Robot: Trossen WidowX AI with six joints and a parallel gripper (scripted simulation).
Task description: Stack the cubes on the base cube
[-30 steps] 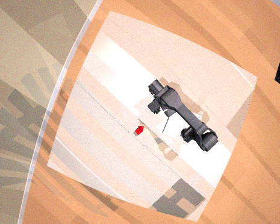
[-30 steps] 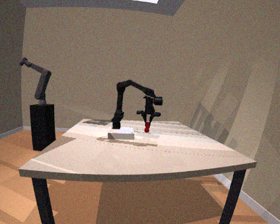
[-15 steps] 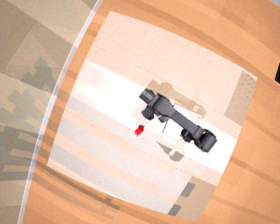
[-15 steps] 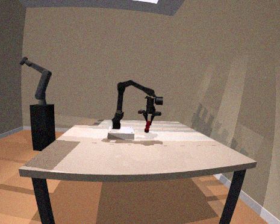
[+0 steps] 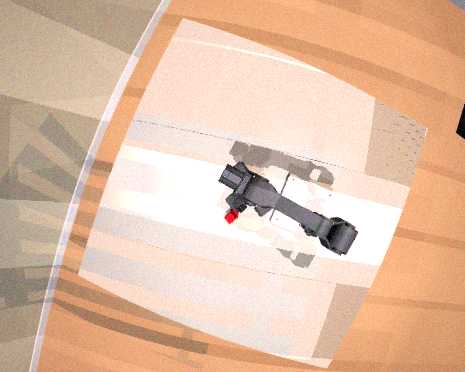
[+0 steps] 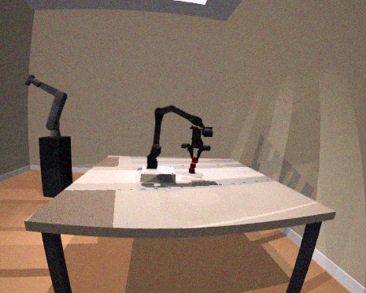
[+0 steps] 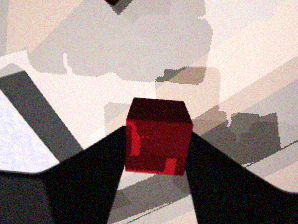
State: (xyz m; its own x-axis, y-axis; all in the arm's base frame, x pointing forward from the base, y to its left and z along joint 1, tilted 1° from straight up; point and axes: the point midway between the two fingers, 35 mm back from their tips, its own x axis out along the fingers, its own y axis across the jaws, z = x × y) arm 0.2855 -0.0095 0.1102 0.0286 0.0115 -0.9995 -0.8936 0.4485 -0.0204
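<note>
My gripper (image 6: 194, 158) (image 7: 156, 135) is shut on a red cube (image 6: 194, 160) (image 7: 155, 146), which looks roughly level between the fingertips. It is above the table; in the top view the arm hides it. Below it in the exterior view, more red shows as one small red block, slightly offset. It is too small to tell the base cube from the loose one, or how they touch. In the wrist view only a dark corner with a red edge (image 7: 118, 6) shows at the top.
A low white box (image 6: 158, 178) (image 5: 304, 192) stands beside the arm's base, partly under the arm in the top view. Its dark side and pale top show at the left of the wrist view. Another arm (image 6: 57, 108) stands on a black pedestal (image 6: 56, 165) off the table.
</note>
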